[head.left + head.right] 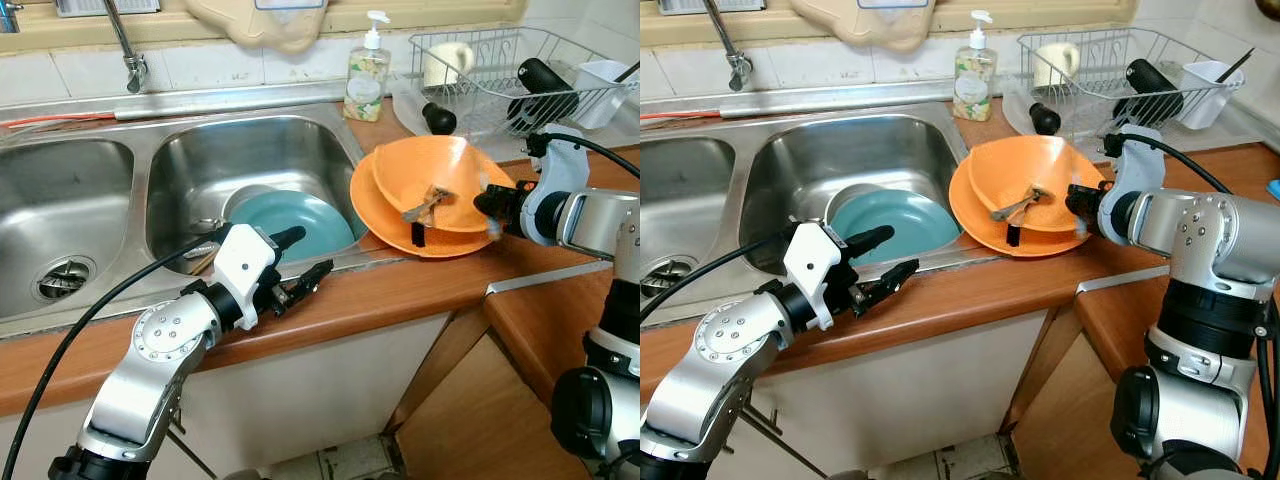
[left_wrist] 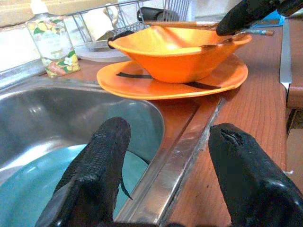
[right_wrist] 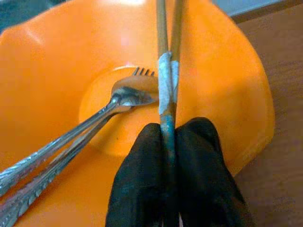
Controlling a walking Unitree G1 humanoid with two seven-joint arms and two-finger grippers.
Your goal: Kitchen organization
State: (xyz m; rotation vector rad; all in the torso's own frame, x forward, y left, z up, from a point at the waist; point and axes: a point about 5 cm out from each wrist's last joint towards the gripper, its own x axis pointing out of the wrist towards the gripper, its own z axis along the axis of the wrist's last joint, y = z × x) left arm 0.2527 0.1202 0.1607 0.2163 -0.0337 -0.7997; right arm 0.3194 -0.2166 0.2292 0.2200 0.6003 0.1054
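An orange bowl (image 1: 430, 175) sits on an orange plate (image 1: 385, 225) on the wooden counter, right of the sink. A fork and a spoon (image 3: 125, 94) lie inside the bowl. My right gripper (image 1: 485, 203) is at the bowl's right rim, shut on a pair of wooden chopsticks (image 3: 165, 56) that reach out over the bowl. My left gripper (image 1: 312, 252) hangs open over the sink's front edge, with nothing between its fingers (image 2: 99, 156). A teal plate (image 1: 290, 225) lies in the right sink basin just beyond it.
A soap bottle (image 1: 366, 75) stands behind the bowl. A wire dish rack (image 1: 510, 70) with a mug and utensils is at the back right. The faucet (image 1: 125, 45) and the left basin (image 1: 60, 220) lie to the left. The counter turns a corner at the right and runs on toward the front.
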